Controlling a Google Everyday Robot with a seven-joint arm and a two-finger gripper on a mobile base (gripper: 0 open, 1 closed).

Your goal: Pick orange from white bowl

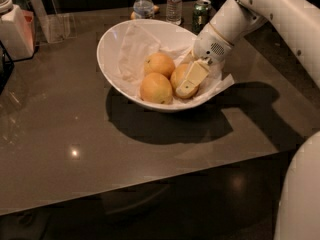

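The white bowl (106,49) stands on the grey table, lined with crumpled white paper (134,51). Three oranges lie in it. The slightly oval orange (177,77) is the right one. Two rounder oranges lie beside it, one at the back (160,64) and one at the front (155,88). My gripper (187,86) reaches down into the bowl from the right. It is on the right orange and covers that orange's right side. The white arm (227,26) comes in from the upper right.
Two water bottles (143,3) (174,2) and a green can (202,12) stand behind the bowl. A white container (15,30) and a clear plastic stand (50,15) are at the back left. The table's front edge (150,186) runs below.
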